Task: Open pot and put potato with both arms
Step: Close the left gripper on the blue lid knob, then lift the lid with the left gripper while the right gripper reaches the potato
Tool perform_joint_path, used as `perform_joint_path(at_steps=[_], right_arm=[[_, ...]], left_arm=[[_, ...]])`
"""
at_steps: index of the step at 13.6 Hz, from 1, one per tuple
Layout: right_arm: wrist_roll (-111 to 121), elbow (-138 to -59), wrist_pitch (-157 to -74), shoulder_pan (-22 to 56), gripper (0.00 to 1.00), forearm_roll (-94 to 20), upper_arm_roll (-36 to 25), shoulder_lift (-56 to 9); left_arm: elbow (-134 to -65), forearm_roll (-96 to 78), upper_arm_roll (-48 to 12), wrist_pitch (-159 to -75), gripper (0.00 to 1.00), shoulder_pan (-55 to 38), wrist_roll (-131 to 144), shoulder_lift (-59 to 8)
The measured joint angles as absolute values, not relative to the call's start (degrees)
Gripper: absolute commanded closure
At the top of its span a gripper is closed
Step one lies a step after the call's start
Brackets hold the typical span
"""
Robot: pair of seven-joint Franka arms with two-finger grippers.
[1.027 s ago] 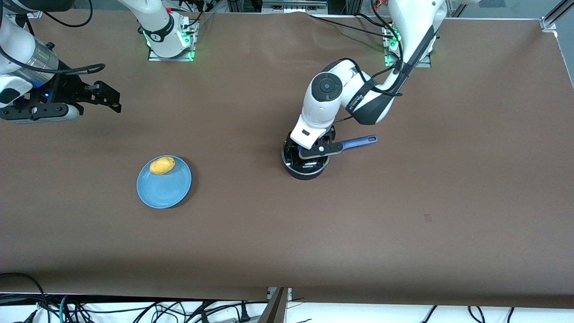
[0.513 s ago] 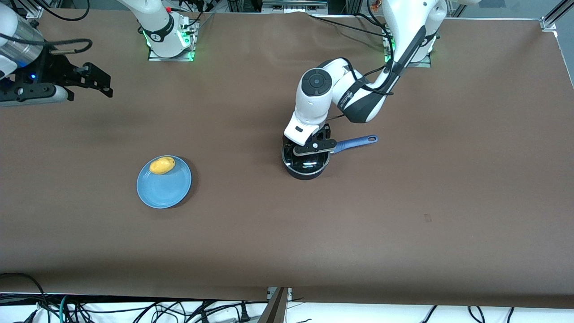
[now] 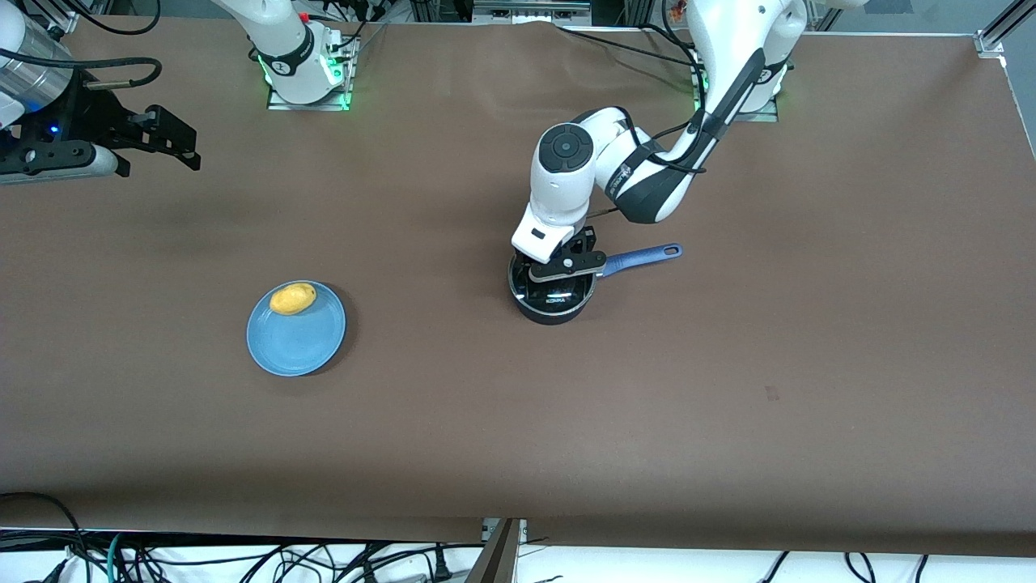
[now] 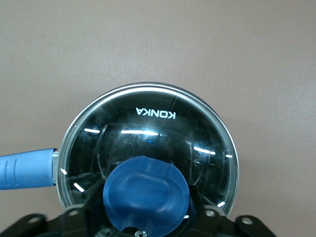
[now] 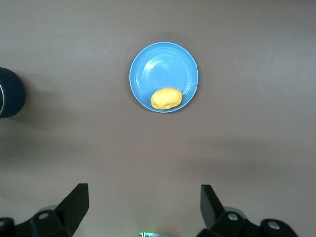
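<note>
The black pot [image 3: 554,308] stands mid-table, its blue handle [image 3: 645,257] pointing toward the left arm's end. The glass lid [image 4: 148,128] is on it. My left gripper [image 3: 560,272] is down on the lid, and in the left wrist view it [image 4: 146,200] is closing on the lid's blue knob [image 4: 146,190]. The yellow-orange potato [image 3: 292,299] lies on the blue plate [image 3: 298,340] and also shows in the right wrist view [image 5: 166,98]. My right gripper [image 3: 176,139] hangs open and empty, high over the right arm's end of the table, and shows in its own view [image 5: 144,190].
The blue plate [image 5: 163,66] lies toward the right arm's end, about as near to the front camera as the pot. The pot's edge [image 5: 10,91] shows in the right wrist view. Bare brown tabletop lies between plate and pot. Both arm bases stand along the table's farthest edge.
My left arm's wrist shifted slightly toward the right arm's end and settled on the lid's knob. My right gripper drew up and back toward the table's corner. Pot, plate and potato have not moved.
</note>
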State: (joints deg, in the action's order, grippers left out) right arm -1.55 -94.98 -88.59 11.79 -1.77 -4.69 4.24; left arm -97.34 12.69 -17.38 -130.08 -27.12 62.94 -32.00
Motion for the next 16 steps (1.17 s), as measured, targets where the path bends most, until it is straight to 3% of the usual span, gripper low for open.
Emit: perform_joint_path(at_steps=[8, 16], right_arm=[[-1.5, -96.1, -89.6, 11.7, 0.0, -1.7, -4.6, 1.4], [-6.2, -114.3, -115.2, 11.3, 0.0, -1.7, -5.0, -6.0]], left_arm=[[-96.3, 12.7, -17.2, -129.3, 0.49, -25.8, 61.7, -30.3], [-100.2, 6.0, -16.7, -126.9, 0.49, -9.0, 29.0, -22.4]])
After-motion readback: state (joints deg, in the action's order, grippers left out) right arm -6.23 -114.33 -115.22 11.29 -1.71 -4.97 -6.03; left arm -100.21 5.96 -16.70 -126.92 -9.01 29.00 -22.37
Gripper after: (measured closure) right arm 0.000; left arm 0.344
